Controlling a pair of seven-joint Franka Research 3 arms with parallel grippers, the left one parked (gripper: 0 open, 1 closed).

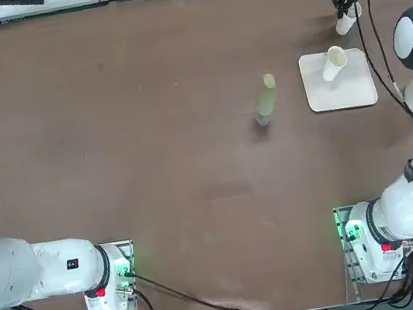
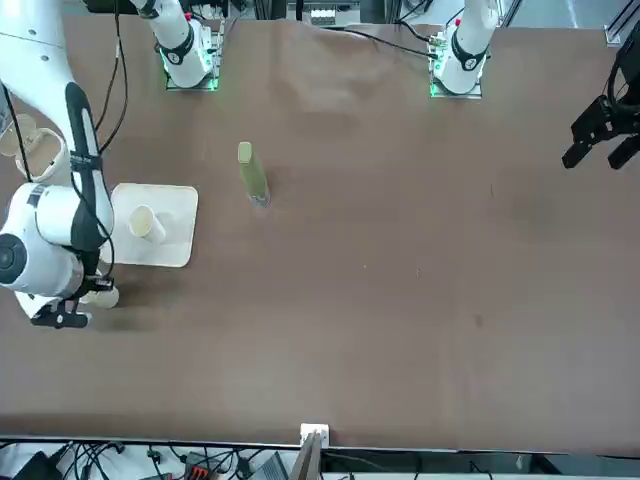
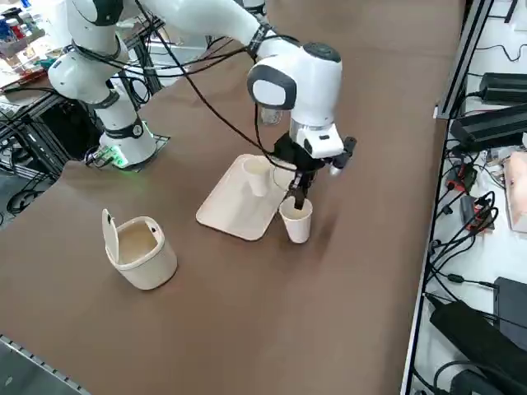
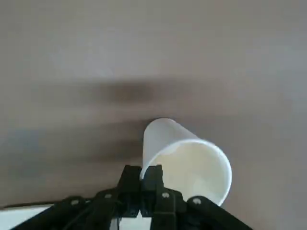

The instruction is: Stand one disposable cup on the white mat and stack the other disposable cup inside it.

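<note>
I see the right gripper (image 4: 142,173) clenched on a cup's (image 4: 184,160) rim beside the white mat (image 1: 341,89), near the table's (image 1: 154,171) far right corner.

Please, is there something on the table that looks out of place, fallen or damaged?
Nothing looks spilled or damaged. One cup stands upright on the white mat. The second cup is held just above the bare table just off the mat's edge, its rim pinched by the right gripper. An olive bottle stands mid-table, apart from the task.
</note>
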